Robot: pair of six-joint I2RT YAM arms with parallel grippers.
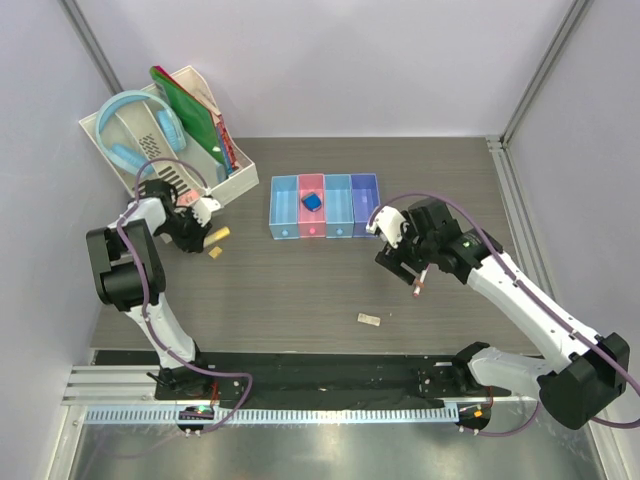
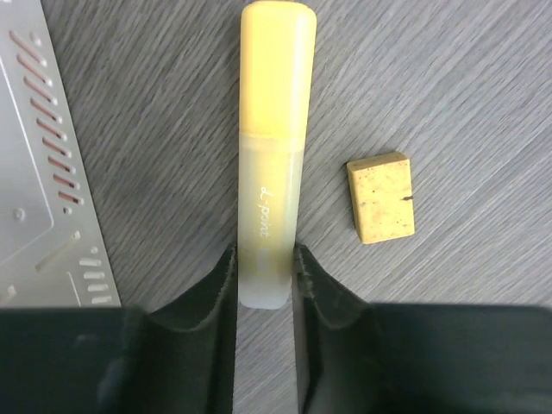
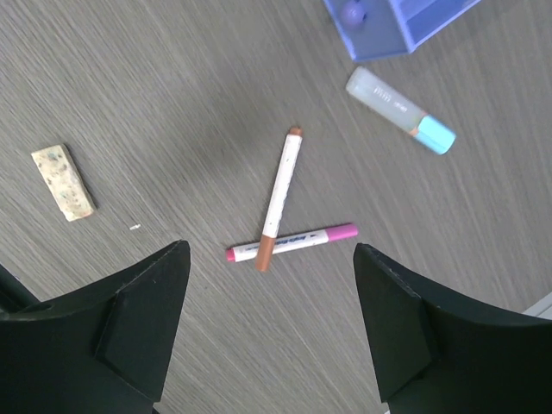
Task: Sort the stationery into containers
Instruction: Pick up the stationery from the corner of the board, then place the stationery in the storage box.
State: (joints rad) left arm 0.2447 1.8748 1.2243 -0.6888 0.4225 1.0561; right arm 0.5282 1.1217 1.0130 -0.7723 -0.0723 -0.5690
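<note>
Jaws of the left gripper (image 2: 264, 263) are clamping the clear end of a yellow highlighter (image 2: 272, 155), which is lying flat on the tabletop (image 1: 300, 290) toward its far-left corner. A small tan eraser (image 2: 381, 197) is sitting just beside the highlighter, apart from it, and the wall of the white slotted rack (image 2: 34, 172) is running close along the other side, leaving little room there.

Jaws of the right gripper (image 3: 270, 250) are standing wide apart, gripping nothing, and hanging over two thin pens toward the right edge. A brown-tipped pen (image 3: 280, 185) is lying across a pink-capped pen (image 3: 293, 241), the two touching where they cross. A light-blue-capped tube (image 3: 401, 110) is resting near them, just beside the corner of the purple bin (image 3: 405, 21). Bare wood is lying open all around the pens.

Four joined bins (image 1: 325, 232) are sitting in a row near the middle of the far edge, with a blue eraser (image 1: 312, 201) lying in the pink bin (image 1: 303, 228) (the second from the left). A speckled eraser (image 3: 63, 182) is lying alone toward the near edge, well apart from everything else.
</note>
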